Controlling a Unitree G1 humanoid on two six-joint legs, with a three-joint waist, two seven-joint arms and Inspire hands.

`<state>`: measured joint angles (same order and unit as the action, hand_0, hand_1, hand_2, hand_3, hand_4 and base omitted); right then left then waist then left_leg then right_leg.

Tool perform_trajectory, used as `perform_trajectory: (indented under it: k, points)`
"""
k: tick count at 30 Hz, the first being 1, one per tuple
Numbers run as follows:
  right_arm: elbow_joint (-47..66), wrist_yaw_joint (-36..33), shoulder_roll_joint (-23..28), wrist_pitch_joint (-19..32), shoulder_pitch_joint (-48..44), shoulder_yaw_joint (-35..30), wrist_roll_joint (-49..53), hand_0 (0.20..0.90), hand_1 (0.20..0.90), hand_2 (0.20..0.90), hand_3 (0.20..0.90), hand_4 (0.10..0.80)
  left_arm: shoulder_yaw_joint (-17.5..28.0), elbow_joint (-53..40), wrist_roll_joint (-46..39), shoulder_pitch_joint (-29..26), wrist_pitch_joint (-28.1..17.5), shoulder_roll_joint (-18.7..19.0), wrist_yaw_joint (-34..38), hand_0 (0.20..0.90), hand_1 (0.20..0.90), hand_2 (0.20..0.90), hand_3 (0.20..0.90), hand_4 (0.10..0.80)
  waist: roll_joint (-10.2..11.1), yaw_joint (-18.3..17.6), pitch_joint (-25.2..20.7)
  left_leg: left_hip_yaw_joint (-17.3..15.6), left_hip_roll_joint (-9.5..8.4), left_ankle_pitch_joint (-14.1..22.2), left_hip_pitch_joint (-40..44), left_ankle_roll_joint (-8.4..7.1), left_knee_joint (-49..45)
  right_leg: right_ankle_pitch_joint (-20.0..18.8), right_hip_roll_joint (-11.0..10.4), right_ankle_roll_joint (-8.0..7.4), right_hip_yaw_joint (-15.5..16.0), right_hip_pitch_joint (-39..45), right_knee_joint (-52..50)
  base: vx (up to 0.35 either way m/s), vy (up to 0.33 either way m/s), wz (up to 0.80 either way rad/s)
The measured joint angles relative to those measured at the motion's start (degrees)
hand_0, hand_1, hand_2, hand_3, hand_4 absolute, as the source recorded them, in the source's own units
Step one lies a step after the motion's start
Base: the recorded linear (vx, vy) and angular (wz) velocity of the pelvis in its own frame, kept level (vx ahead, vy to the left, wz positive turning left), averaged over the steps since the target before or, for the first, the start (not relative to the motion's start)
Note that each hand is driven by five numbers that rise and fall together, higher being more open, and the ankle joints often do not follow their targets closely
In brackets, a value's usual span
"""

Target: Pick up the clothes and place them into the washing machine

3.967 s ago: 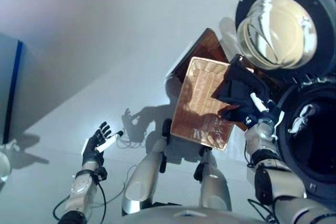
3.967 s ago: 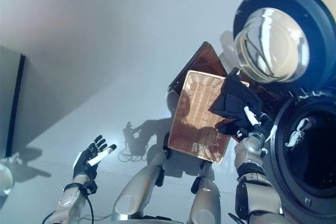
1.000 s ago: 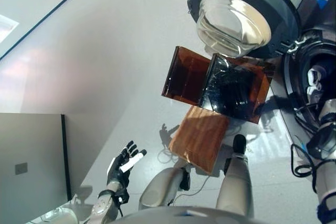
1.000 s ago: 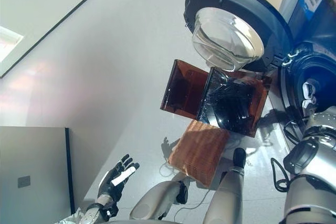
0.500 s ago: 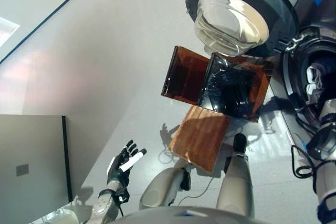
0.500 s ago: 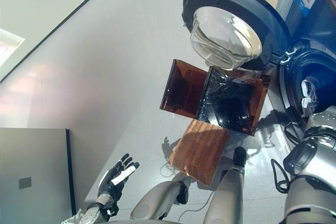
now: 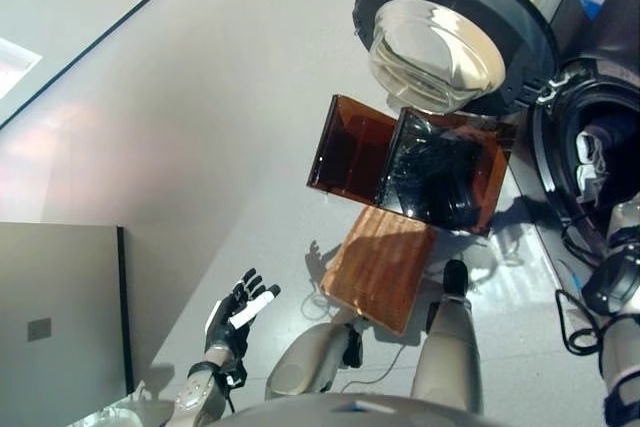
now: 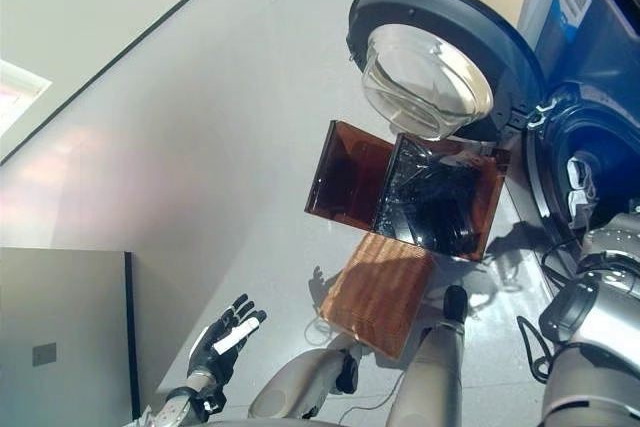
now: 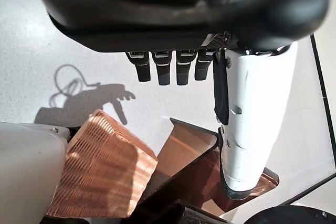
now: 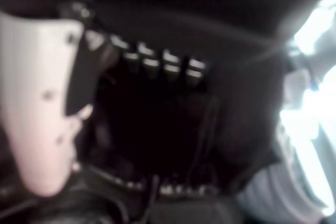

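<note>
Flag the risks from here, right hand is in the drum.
1. The right hand is inside the washing machine opening; its wrist view is dark, but the fingers are open and the cloth has been released, though it may drag back out.
2. The open door hangs right beside the opening, over the brown basket; a wide withdrawal could clip it.
3. Dark clothes remain in the basket, which stands close to the robot and could be knocked.
</note>
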<state>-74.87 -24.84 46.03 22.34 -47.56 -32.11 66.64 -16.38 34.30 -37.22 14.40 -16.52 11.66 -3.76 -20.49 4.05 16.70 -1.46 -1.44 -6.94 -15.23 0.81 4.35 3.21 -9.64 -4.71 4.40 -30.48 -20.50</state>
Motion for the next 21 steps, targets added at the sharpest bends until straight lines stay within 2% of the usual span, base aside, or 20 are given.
perform_trajectory:
  k: [4,9,16,21]
  points:
    - [3.38,0.02,-2.55,0.0,3.54,1.05,-1.27,0.9,0.9,0.9,0.9,0.8,0.13,0.03,-0.01,-0.08,0.02,-0.28,0.0,0.9,0.9,0.9,0.9,0.8,0.12,-0.15,0.09,0.01,0.37,0.1,1.27,0.09,0.11,-0.29,0.43,0.21,0.1,1.65,1.0,0.022,0.058,-0.05]
    - [9.75,-0.19,-8.52,0.34,8.81,0.35,-3.84,0.9,0.9,0.9,0.9,0.8,0.99,0.72,0.03,-0.12,0.02,-1.55,0.06,0.9,0.9,0.9,0.9,0.8,0.41,-1.46,0.28,0.12,0.77,0.81,2.77,0.24,0.12,-0.17,0.76,-0.09,0.76,3.92,2.09,0.046,0.06,0.0]
    - [13.89,-1.74,-16.3,2.38,14.26,-2.02,-4.55,0.9,0.9,0.9,0.9,0.8,3.81,2.32,0.67,0.05,0.07,-2.4,0.55,0.9,0.9,0.9,0.9,0.8,3.4,-2.17,-0.83,0.35,0.67,1.53,5.05,0.78,0.12,-0.68,0.68,-0.66,1.23,7.43,4.42,0.039,0.054,0.01]
    - [15.33,-2.52,-22.66,3.07,18.18,-2.0,-5.53,0.9,0.9,0.9,0.9,0.8,5.46,3.47,1.38,0.43,0.04,-2.33,1.47,0.9,0.9,0.9,0.9,0.8,5.58,-3.02,-1.67,0.46,0.51,2.15,6.84,1.33,0.13,-2.75,0.72,-0.99,1.61,11.23,8.55,0.018,0.047,-0.05]
